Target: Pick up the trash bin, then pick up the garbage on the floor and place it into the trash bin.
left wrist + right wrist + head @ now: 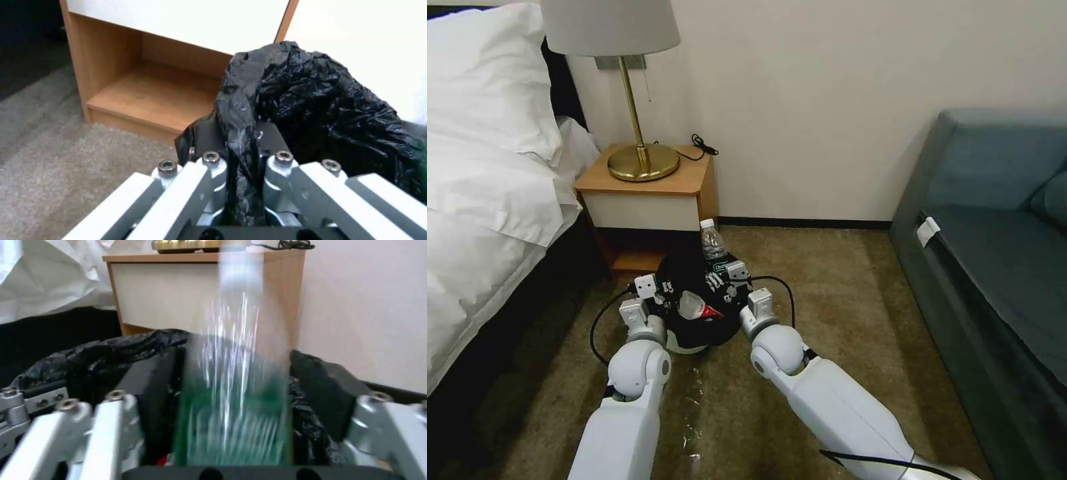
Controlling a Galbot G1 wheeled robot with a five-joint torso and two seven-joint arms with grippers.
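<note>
The trash bin (688, 341), white with a black bag liner (329, 110), sits on the carpet between my arms, in front of the nightstand. My left gripper (657, 293) (242, 141) is shut on the liner-covered rim. A clear plastic bottle (713, 243) (236, 390) with a green label stands upright over the bin's far side. It is between the fingers of my right gripper (728, 275) (236, 363), which is open with gaps on both sides of the bottle. The bottle is streaked with motion blur in the right wrist view. A red-and-white wrapper (697, 308) lies inside the bin.
A wooden nightstand (647, 193) with a brass lamp (642, 160) stands just behind the bin against the wall. The bed (487, 173) lies along the left. A blue-grey sofa (994, 240) fills the right. Brown carpet (840, 287) stretches between them.
</note>
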